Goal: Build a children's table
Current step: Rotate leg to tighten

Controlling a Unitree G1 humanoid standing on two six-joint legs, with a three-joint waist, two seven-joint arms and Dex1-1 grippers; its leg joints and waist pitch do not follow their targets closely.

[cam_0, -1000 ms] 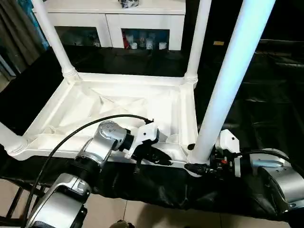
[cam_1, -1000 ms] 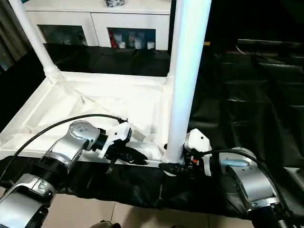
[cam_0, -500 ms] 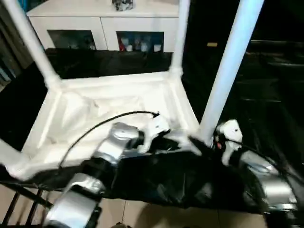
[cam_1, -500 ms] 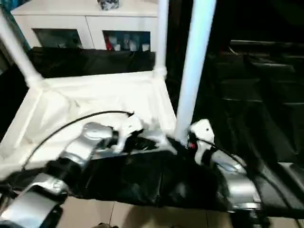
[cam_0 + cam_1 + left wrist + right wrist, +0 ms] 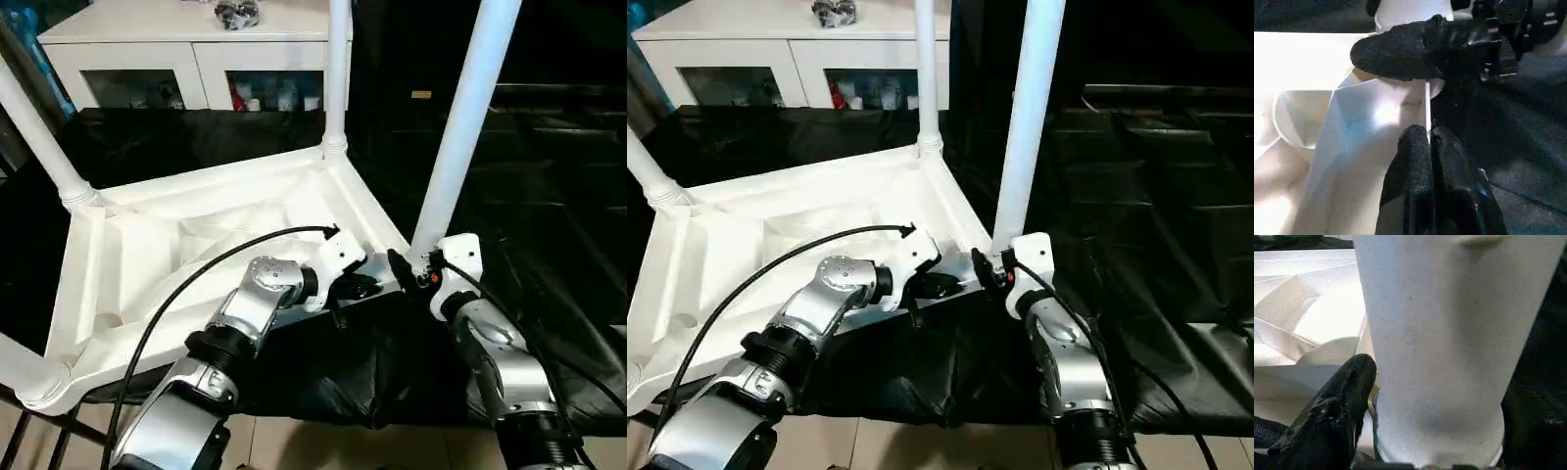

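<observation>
The white children's table (image 5: 196, 245) lies upside down on a black sheet, ribbed underside up, all its legs standing in the corner sockets. My left gripper (image 5: 358, 287) is shut on the thin front rim (image 5: 1427, 105) beside the near-right corner; its fingers (image 5: 1410, 166) pinch that edge. My right gripper (image 5: 407, 271) sits at the base of the near-right leg (image 5: 460, 127), loosening around it; one finger (image 5: 1337, 416) is beside the leg (image 5: 1449, 333), the other is hidden behind it. The two grippers are almost touching.
A white cabinet with glass doors (image 5: 196, 39) stands behind the table. The far-right leg (image 5: 336, 78) and far-left leg (image 5: 39, 137) rise steeply. Crinkled black sheet (image 5: 549, 196) covers the surface to the right; pale floor (image 5: 294, 446) shows below its front edge.
The table has swung round on the sheet, its near-right corner moving away from me. Both grippers went with it; the left kept its hold, the right is loosening. The head camera also shifted.
</observation>
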